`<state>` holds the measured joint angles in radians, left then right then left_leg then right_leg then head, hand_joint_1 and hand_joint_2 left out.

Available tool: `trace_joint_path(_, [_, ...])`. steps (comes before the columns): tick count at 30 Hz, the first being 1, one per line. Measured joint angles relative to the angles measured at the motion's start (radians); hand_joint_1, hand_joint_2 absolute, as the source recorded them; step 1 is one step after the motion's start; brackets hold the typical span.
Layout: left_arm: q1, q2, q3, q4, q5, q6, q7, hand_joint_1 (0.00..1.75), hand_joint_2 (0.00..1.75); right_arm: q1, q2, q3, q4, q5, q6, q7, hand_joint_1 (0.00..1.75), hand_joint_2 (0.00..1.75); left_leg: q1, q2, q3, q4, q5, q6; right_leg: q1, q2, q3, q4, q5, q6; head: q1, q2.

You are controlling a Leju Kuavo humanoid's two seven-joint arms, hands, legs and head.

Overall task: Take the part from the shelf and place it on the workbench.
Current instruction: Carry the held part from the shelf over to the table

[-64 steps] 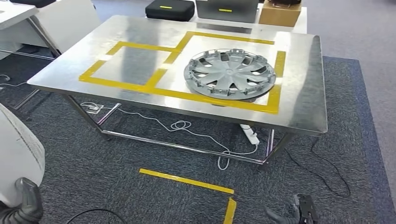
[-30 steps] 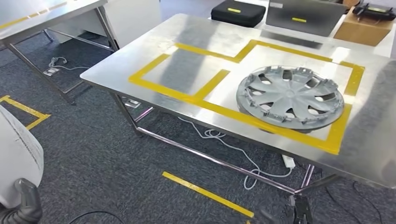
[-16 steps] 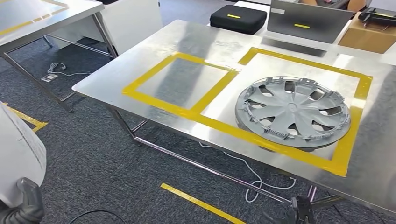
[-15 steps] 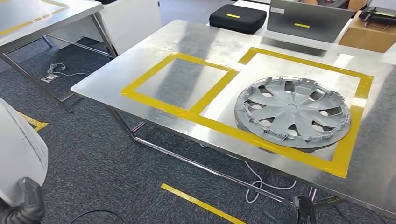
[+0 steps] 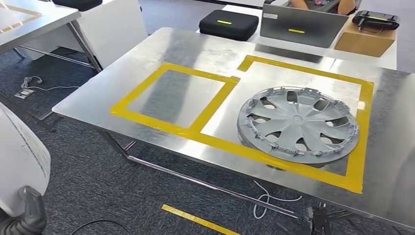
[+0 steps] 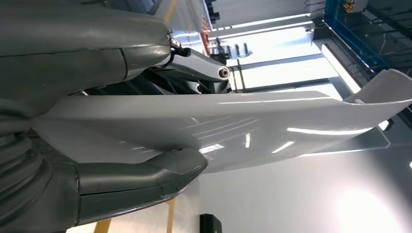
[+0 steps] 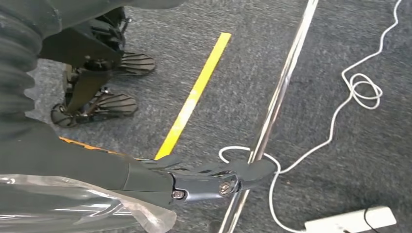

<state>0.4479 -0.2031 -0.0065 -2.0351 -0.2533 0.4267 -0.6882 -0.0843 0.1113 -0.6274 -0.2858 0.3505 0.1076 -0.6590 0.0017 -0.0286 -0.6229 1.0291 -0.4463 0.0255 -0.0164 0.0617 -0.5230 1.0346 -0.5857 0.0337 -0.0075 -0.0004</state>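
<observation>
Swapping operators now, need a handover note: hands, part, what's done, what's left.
Left hand grips the white part, held low at the robot's left side. Right hand hangs near the floor; it holds nothing.
Workbench is ahead; a grey hubcap lies in the larger taped yellow box, the smaller taped box beside it is bare.
Done: part is in hand.
Left: close in and set the part on the workbench.
</observation>
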Motion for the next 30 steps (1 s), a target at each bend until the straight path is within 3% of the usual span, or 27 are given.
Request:
trace_joint_path(1, [0.000,-0.001,0.000,0.000,0.000,-0.001,0.000,1.75,1.75,-0.002,0.000,-0.002,0.000,0.001,0.001,0.000,0.00,1.75,0.002,0.009,0.006,-0.007,0.000,0.006,0.002,-0.019,-0.019,0.039,-0.023,0.003,0.001,0.000])
trace_joint_path(3, [0.000,-0.001,0.000,0.000,0.000,-0.005,0.000,1.75,1.75,-0.005,0.000,-0.005,0.000,0.001,0.002,0.000,0.00,1.75,0.000,0.025,0.011,-0.009,-0.006,0.015,0.003,-0.048,-0.090,0.162,-0.078,0.007,0.004,0.000])
trace_joint_path(4, [0.000,-0.002,0.000,0.000,0.000,-0.009,0.000,1.75,1.75,-0.005,0.000,-0.006,0.000,0.002,0.002,0.000,0.00,1.75,-0.002,0.033,0.013,-0.009,-0.010,0.018,0.003,-0.052,-0.128,0.221,-0.094,0.009,0.004,0.000])
trace_joint_path(5, [0.000,-0.002,0.000,0.000,-0.001,-0.015,0.000,1.75,1.75,-0.004,0.000,-0.009,0.000,0.003,0.002,0.000,0.00,1.75,-0.003,0.041,0.016,-0.009,-0.014,0.019,0.003,-0.054,-0.153,0.251,-0.091,0.009,0.004,0.000])
trace_joint_path(6, [0.000,-0.002,0.000,0.000,-0.001,-0.021,0.000,1.75,1.75,-0.003,0.000,-0.011,0.000,0.004,0.002,0.001,0.00,1.75,-0.004,0.048,0.020,-0.009,-0.018,0.019,0.004,-0.055,-0.162,0.249,-0.072,0.009,0.004,0.000])
trace_joint_path(7, [0.000,-0.002,0.000,0.000,-0.001,-0.028,0.000,1.75,1.75,-0.002,0.000,-0.014,0.000,0.006,0.002,0.001,0.00,1.75,-0.005,0.056,0.027,-0.009,-0.023,0.018,0.004,-0.060,-0.150,0.207,-0.034,0.008,0.004,0.000])
trace_joint_path(9, [0.000,-0.003,0.001,0.000,-0.001,-0.039,0.000,1.75,1.75,-0.003,0.000,-0.018,0.000,0.011,0.003,0.002,0.00,1.75,-0.009,0.072,0.043,-0.008,-0.035,0.013,0.008,-0.091,-0.092,0.071,0.044,0.000,0.004,0.000])
trace_joint_path(11, [0.000,-0.005,0.001,0.000,-0.001,-0.048,0.000,1.75,1.75,-0.006,0.000,-0.020,0.000,0.015,0.005,0.003,0.00,1.75,-0.014,0.086,0.053,-0.006,-0.045,0.004,0.014,-0.111,-0.052,-0.012,0.078,-0.010,0.003,0.000])
trace_joint_path(13, [0.000,-0.006,0.002,0.000,-0.001,-0.054,0.000,1.75,1.75,-0.005,0.000,-0.021,0.000,0.016,0.006,0.003,0.00,1.75,-0.015,0.100,0.057,-0.007,-0.047,-0.004,0.015,-0.096,-0.048,-0.019,0.080,-0.018,0.003,0.000])
trace_joint_path(15, [0.000,-0.007,0.002,0.000,-0.001,-0.057,0.000,1.75,1.75,-0.003,0.001,-0.022,0.000,0.017,0.008,0.004,0.00,1.75,-0.013,0.093,0.055,0.004,-0.061,-0.016,0.009,-0.080,-0.044,-0.026,0.086,-0.027,0.002,0.000])
trace_joint_path(17, [0.000,-0.007,0.003,0.001,-0.001,-0.060,0.000,1.75,1.75,-0.003,0.001,-0.025,0.000,0.017,0.009,0.005,0.00,1.75,-0.008,0.063,0.024,0.084,-0.112,-0.029,0.002,-0.063,-0.038,-0.031,0.089,-0.032,-0.003,0.000])
trace_joint_path(19, [0.001,-0.008,0.005,0.004,-0.001,-0.063,0.000,1.75,1.75,-0.004,0.001,-0.028,0.000,0.018,0.010,0.006,0.00,1.75,-0.001,0.044,-0.036,0.216,-0.170,-0.037,0.001,-0.043,-0.037,-0.031,0.089,-0.034,-0.005,0.000])
trace_joint_path(20, [0.001,-0.008,0.005,0.005,-0.001,-0.064,0.000,1.75,1.75,-0.004,0.001,-0.030,0.000,0.018,0.011,0.006,0.00,1.75,0.002,0.041,-0.056,0.257,-0.178,-0.039,0.001,-0.032,-0.037,-0.031,0.089,-0.034,-0.006,0.000])
trace_joint_path(21, [0.001,-0.008,0.006,0.006,-0.001,-0.067,0.000,1.75,1.75,-0.003,0.001,-0.031,0.000,0.018,0.011,0.006,0.00,1.75,0.003,0.040,-0.061,0.263,-0.167,-0.040,0.000,-0.020,-0.036,-0.031,0.089,-0.034,-0.005,0.000])
trace_joint_path(22, [0.001,-0.008,0.006,0.006,-0.001,-0.069,0.000,1.75,1.75,-0.002,0.001,-0.032,0.000,0.018,0.012,0.006,0.00,1.75,0.005,0.037,-0.048,0.232,-0.138,-0.039,0.000,-0.008,-0.035,-0.031,0.088,-0.033,-0.006,0.000])
trace_joint_path(23, [0.001,-0.009,0.007,0.007,-0.001,-0.073,0.000,1.75,1.75,-0.002,0.001,-0.033,0.000,0.019,0.012,0.006,0.00,1.75,0.006,0.024,-0.018,0.167,-0.098,-0.037,-0.001,0.005,-0.033,-0.031,0.088,-0.032,-0.006,0.000])
trace_joint_path(24, [0.001,-0.010,0.008,0.007,-0.001,-0.076,0.000,1.75,1.75,-0.003,0.001,-0.033,0.000,0.019,0.012,0.006,0.00,1.75,0.009,0.000,0.013,0.100,-0.069,-0.034,-0.001,0.017,-0.032,-0.031,0.087,-0.029,-0.005,0.000])
trace_joint_path(26, [0.001,-0.014,0.012,0.008,-0.001,-0.081,0.000,1.75,1.75,-0.005,0.001,-0.034,0.000,0.019,0.013,0.006,0.00,1.75,0.011,-0.040,0.055,0.003,-0.043,-0.028,-0.004,0.039,-0.037,-0.029,0.087,-0.017,-0.004,0.000])
trace_joint_path(27, [0.001,-0.016,0.013,0.009,-0.002,-0.086,0.000,1.75,1.75,-0.005,0.001,-0.035,0.000,0.021,0.013,0.007,0.00,1.75,0.009,-0.046,0.059,-0.008,-0.048,-0.025,-0.006,0.048,-0.042,-0.030,0.089,-0.009,-0.004,0.000])
trace_joint_path(29, [0.000,-0.022,0.019,0.012,-0.005,-0.100,0.000,1.75,1.75,-0.002,0.001,-0.037,0.000,0.024,0.014,0.008,0.00,1.75,0.008,-0.027,0.062,-0.017,-0.045,-0.013,-0.011,0.063,-0.052,-0.035,0.093,0.007,-0.004,0.000])
trace_joint_path(30, [0.000,-0.025,0.022,0.013,-0.007,-0.107,0.000,1.75,1.75,0.000,0.001,-0.038,0.000,0.027,0.015,0.009,0.00,1.75,0.008,-0.016,0.065,-0.024,-0.042,-0.006,-0.010,0.052,-0.059,-0.028,0.086,0.013,-0.003,0.000])
